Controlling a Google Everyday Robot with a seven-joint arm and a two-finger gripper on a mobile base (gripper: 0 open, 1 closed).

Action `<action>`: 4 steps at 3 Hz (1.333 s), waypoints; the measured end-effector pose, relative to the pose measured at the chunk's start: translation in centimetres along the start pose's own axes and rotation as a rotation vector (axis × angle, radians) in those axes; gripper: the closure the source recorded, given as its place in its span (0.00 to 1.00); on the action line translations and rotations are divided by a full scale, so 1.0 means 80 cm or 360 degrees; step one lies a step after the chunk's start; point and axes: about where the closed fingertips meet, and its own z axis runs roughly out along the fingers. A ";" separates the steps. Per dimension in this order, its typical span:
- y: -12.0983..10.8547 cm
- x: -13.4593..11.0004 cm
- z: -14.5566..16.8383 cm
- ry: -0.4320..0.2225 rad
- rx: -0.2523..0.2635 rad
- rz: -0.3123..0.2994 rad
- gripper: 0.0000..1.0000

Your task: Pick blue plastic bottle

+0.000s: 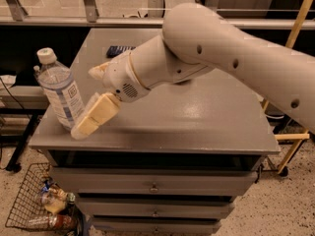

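Note:
The blue plastic bottle [59, 91], clear with a white cap and a white-and-blue label, stands near the left front corner of the grey cabinet top [197, 122]. My gripper [85, 102] is right beside it on its right, open. One tan finger [96, 116] reaches down along the bottle's lower right side and looks to be touching it. The other finger [100, 71] sits higher, just right of the bottle's shoulder. My white arm comes in from the upper right.
A small dark-blue flat bar [118, 49] lies at the back of the top, partly hidden by my arm. A wire basket [23, 195] with brownish bottles sits on the floor at lower left. A yellow frame [293, 136] stands to the right.

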 end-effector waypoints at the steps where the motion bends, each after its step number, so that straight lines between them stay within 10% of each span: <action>1: -0.006 -0.015 0.028 -0.0093 -0.0017 -0.0027 0.00; 2: -0.011 -0.031 0.052 -0.0187 -0.0044 -0.0060 0.00; 4: -0.016 -0.054 0.079 -0.0324 -0.0084 -0.0093 0.42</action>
